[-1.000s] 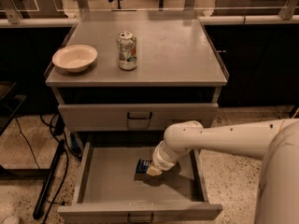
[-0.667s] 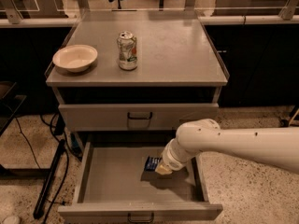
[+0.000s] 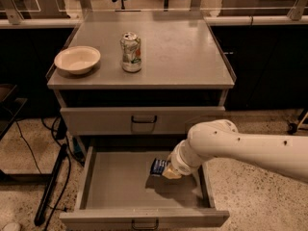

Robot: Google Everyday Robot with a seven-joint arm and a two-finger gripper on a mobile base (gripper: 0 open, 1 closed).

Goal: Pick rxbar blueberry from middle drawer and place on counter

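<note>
Your hand is gripping the flat dark-blue bar at its tip, inside the open grey metal drawer; the smooth metal desk is sitting well above it.

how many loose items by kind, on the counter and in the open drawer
bowl: 1, on the counter
can: 1, on the counter
rxbar blueberry: 1, in the middle drawer, at the gripper
total: 3

rxbar blueberry partly hidden behind gripper in middle drawer, arm cut off at right edge
</note>
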